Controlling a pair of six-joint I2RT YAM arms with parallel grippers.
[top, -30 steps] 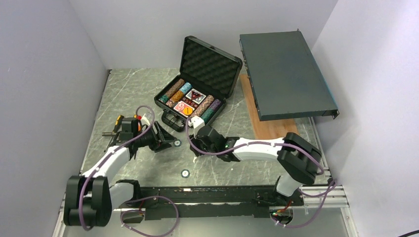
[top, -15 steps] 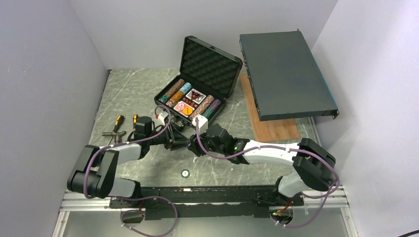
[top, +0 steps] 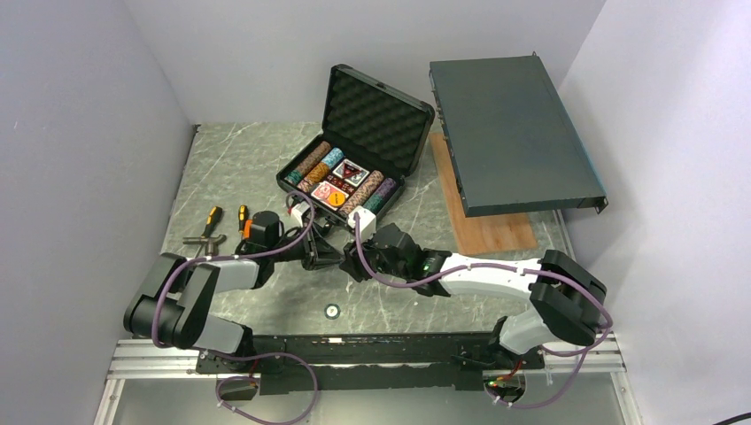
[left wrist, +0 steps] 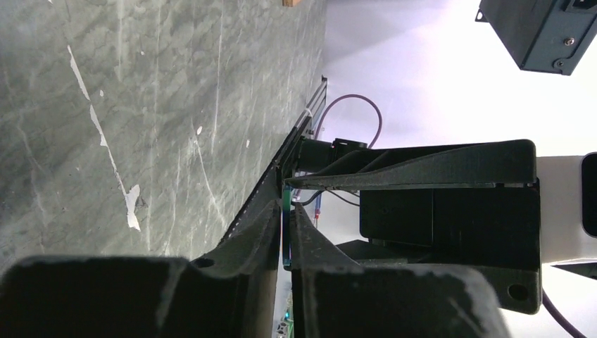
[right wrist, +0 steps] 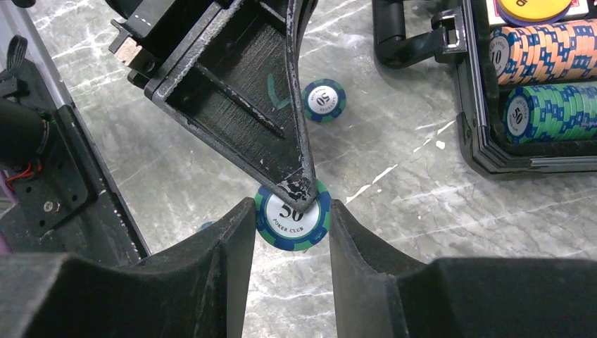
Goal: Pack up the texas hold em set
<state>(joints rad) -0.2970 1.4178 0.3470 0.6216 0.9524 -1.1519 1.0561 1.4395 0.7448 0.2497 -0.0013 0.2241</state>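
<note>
Both grippers meet over the table just in front of the open black case [top: 297, 181]. My right gripper [right wrist: 292, 211] is shut on a blue-green "50" poker chip [right wrist: 292, 224], its fingers pressed to opposite edges of the chip. My left gripper [left wrist: 286, 211] comes in from the other side and is shut on the same chip [left wrist: 286, 232], pinching its two faces. In the overhead view the left gripper [top: 329, 255] and right gripper [top: 354, 259] sit tip to tip, and the chip is hidden there. The case wall [right wrist: 468, 105] encloses rows of chips [right wrist: 545, 113].
Another 50 chip [right wrist: 324, 100] lies flat near the case handle [right wrist: 394, 35]. A small round piece [top: 332, 311] rests by the front rail. Screwdrivers [top: 212, 218] and pliers [top: 197, 239] lie at the left. A large grey metal box [top: 514, 133] leans over a wooden board [top: 491, 232].
My left arm swung right from beside the tools to meet the right gripper, and its jaws closed onto the chip. The right gripper rose slightly and stayed gripping.
</note>
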